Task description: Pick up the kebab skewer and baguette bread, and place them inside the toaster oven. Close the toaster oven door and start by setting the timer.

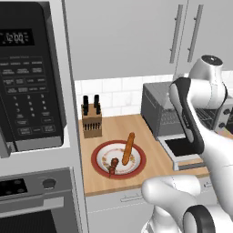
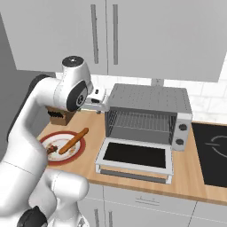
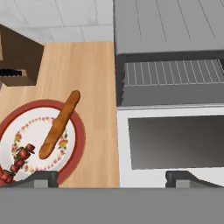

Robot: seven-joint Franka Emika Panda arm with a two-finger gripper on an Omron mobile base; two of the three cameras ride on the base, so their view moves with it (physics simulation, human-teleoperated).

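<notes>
The kebab skewer [image 1: 112,166] with dark red meat chunks lies on a red-rimmed plate [image 1: 99,149] beside the long orange-brown baguette bread [image 1: 128,149]. Both also show in the hand view: skewer [image 3: 17,159] at the plate's left, baguette [image 3: 59,124] slanting across it. The grey toaster oven [image 2: 150,99] stands to the right, its door [image 2: 135,155] dropped flat open and the wire rack [image 3: 175,72] bare. My gripper [image 3: 111,178] hangs open and holding nothing above the counter, between the plate and the open door.
A knife block [image 1: 91,120] stands behind the plate against the tiled wall. A black microwave [image 1: 27,73] hangs at the left above a range. A dark cooktop [image 2: 215,153] lies right of the toaster oven, whose knobs [image 2: 181,128] face front.
</notes>
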